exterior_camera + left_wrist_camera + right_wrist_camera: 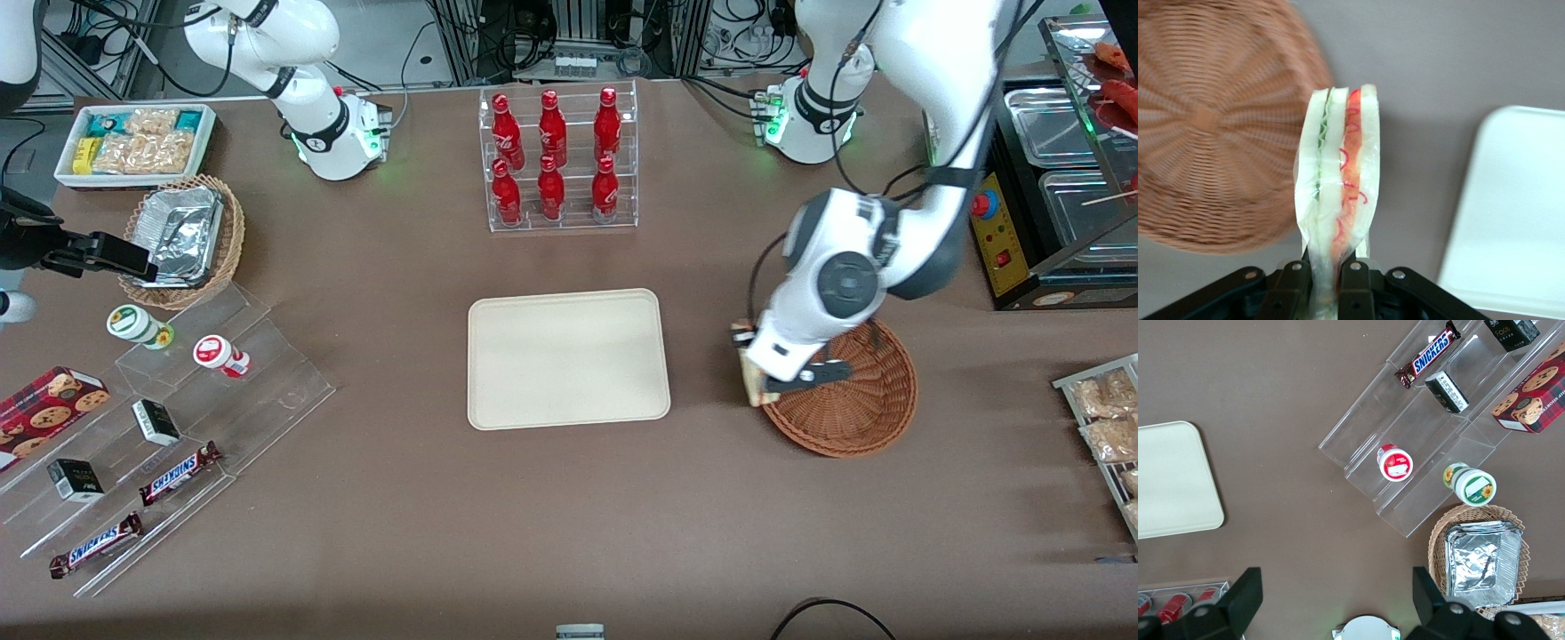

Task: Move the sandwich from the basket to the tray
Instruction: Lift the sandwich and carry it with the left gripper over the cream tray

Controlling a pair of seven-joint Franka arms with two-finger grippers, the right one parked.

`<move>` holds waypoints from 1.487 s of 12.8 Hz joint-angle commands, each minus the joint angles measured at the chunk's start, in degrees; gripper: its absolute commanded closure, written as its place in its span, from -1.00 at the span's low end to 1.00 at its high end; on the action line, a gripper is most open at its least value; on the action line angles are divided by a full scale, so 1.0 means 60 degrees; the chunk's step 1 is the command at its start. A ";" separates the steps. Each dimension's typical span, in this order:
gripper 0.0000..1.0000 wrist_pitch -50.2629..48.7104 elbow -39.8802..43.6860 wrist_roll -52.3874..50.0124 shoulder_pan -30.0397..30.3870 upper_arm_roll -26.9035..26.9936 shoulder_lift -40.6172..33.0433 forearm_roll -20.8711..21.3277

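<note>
My gripper (763,384) is shut on the sandwich (749,372), a wedge of pale bread in clear wrap with green and red filling. It hangs over the rim of the reddish-brown woven basket (853,404), on the side nearest the tray. In the left wrist view the black fingers (1355,287) pinch the sandwich (1338,173) at its narrow end, and it stands above bare table between the basket (1211,127) and the tray (1518,213). The cream tray (569,357) lies flat at the table's middle with nothing on it. The basket holds nothing that I can see.
A clear rack of red bottles (557,160) stands farther from the front camera than the tray. Toward the parked arm's end are acrylic steps with snacks (178,418), a tan basket of foil trays (182,240) and a white snack bin (133,142). Packets (1102,418) lie at the working arm's end.
</note>
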 commanded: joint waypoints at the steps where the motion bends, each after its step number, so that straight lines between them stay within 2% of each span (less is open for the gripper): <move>1: 1.00 -0.0206 0.1092 -0.0630 -0.0905 0.0122 0.0837 -0.0104; 3: 1.00 -0.0205 0.2026 -0.1317 -0.1667 0.0122 0.1552 -0.0541; 9: 1.00 -0.0118 0.3919 -0.2915 -0.3221 0.0122 0.3151 -0.0588; 12: 1.00 -0.0162 0.4740 -0.3093 -0.3559 0.0122 0.3840 -0.0952; 19: 1.00 -0.0088 0.5355 -0.4057 -0.3984 0.0180 0.4456 -0.0895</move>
